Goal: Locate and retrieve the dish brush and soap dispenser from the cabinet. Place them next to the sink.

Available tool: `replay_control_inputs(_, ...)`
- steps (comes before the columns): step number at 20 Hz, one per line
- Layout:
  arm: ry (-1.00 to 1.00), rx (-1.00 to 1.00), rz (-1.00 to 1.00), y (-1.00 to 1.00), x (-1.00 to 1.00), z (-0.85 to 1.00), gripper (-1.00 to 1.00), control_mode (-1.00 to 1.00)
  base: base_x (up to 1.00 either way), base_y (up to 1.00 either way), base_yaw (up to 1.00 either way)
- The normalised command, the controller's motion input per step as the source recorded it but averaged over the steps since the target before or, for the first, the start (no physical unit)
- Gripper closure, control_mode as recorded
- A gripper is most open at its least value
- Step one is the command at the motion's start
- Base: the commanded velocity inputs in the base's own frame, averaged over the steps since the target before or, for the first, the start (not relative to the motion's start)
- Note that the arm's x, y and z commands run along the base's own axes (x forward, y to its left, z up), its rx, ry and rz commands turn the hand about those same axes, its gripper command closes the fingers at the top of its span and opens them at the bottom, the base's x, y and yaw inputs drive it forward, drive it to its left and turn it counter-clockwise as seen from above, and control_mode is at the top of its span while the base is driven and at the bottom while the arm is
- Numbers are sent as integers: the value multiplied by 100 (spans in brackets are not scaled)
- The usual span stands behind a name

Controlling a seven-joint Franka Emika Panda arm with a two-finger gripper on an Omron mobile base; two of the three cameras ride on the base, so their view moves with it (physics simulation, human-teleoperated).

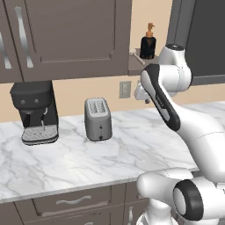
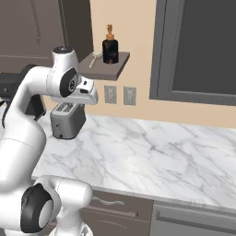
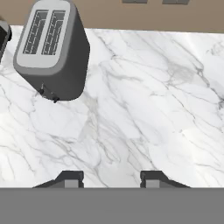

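The squat black soap dispenser with the orange-copper pump top (image 2: 109, 47) stands upright on the flat grey-brown shelf board of the cabinet (image 2: 117, 68), and the small dish brush with its round tan head and pale handle (image 2: 95, 57) lies flat on the same board just beside it, on the side toward the dark wall cabinets. The gripper (image 3: 112, 179) hangs below that board and points down at the white marble worktop (image 3: 144, 100); its two dark fingertips stand apart with only marble between them, so it is released and empty. From the hand, both things lie up and back toward the wall, above the camera's line of sight, with the grey two-slot toaster (image 3: 52, 48) on the worktop below and to one side. The brush's handle seems to run slantwise out toward the shelf's front edge, though it is small and hard to read. The coming reach probably calls for the wrist to lift and tip up toward the shelf, the dispenser being the taller, easier mark.
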Motion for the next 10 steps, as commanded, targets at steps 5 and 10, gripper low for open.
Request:
replay_control_inputs(5,-2,0,0,0,-14,1,-100,-100,0,0,0)
replay_control_inputs(10,-10,0,-2,0,-44,12,-100,-100,0,0,0)
